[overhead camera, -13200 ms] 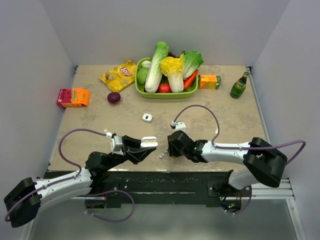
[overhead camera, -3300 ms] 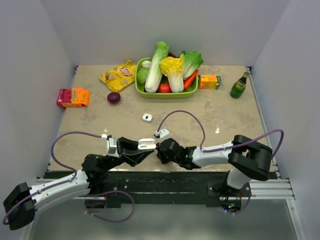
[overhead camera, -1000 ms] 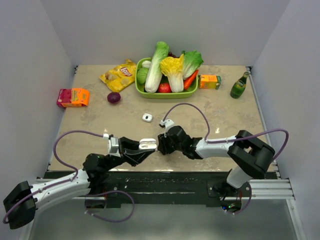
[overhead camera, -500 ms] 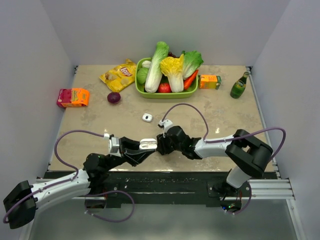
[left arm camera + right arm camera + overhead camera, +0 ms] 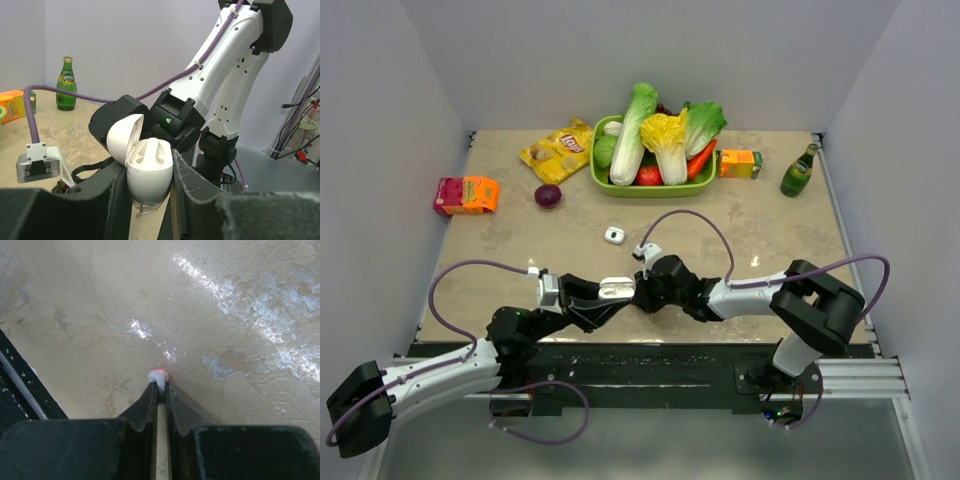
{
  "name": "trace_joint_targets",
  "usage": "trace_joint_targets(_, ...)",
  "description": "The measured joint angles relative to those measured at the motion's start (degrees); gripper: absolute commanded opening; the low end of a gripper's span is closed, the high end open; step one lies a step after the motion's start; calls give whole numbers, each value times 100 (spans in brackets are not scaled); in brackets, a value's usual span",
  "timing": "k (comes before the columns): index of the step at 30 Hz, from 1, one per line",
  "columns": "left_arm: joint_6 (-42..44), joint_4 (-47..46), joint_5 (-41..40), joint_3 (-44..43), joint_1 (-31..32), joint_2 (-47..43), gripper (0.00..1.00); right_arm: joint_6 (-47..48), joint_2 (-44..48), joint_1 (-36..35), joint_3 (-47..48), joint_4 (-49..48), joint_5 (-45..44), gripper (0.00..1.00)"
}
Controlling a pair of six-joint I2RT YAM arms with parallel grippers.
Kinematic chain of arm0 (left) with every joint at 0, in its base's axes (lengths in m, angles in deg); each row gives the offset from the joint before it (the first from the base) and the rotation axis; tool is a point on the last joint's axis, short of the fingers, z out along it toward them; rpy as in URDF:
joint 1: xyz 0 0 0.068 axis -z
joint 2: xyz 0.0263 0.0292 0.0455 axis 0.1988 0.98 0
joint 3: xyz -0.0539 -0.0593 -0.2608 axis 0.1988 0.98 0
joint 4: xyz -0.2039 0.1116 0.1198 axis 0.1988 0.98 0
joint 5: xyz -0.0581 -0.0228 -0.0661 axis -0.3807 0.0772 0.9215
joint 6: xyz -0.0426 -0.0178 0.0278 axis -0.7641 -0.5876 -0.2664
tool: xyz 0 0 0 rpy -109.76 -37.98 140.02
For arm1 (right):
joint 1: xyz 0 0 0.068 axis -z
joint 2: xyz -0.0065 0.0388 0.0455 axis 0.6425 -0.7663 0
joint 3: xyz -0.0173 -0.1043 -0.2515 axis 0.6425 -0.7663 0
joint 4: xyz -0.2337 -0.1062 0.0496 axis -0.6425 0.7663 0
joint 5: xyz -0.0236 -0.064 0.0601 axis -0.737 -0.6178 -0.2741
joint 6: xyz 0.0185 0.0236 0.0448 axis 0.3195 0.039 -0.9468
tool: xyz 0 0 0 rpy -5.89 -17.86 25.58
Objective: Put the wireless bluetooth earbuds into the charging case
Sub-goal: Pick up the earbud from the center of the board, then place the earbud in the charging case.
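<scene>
Pinching a tiny white earbud (image 5: 158, 374) at the very tips, the right gripper (image 5: 159, 391) has its fingers almost together over the table (image 5: 225, 300). The left gripper (image 5: 149, 176) clamps the white charging case (image 5: 148, 161) between its fingers, lid swung open, well above the right fingertips.

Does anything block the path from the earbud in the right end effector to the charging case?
Nothing visible does. The right end effector pinches an earbud well below the charging case, whose lid stands open in the left end effector.
</scene>
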Motion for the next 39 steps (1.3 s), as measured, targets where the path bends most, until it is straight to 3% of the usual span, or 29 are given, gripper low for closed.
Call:
trace_joint_targets(2, 0, 0, 0, 0, 0, -2, 0, -4, 24, 0, -33, -28, -2, 0)
trace_joint_targets(6, 0, 2, 2, 0, 0, -15, 0, -24, 501, 0, -280, 214, -315, 0)
trace_joint_targets(13, 33, -4, -33, 0, 0, 61, 0, 149, 3672, 2, -85, 1674, -1233, 0)
trace_joint_targets(18, 157, -267, 39, 0, 0, 667, 0, 632, 5053, -11, 833, 2194, -481, 0)
trace_joint_targets(26, 149, -831, 822, -24, 0, 1440, 0, 1502, 4975, -535, 1421, 3318, 627, 0)
trace_joint_targets(31, 96, -929, 1344, -208, -2, 1617, 0, 1755, 4677, -953, 1419, 3923, 758, 0)
trace_joint_targets(39, -9, -1086, 1784, -345, -2, 1661, 0, 1843, 4673, -1088, 1419, 4013, 769, 0)
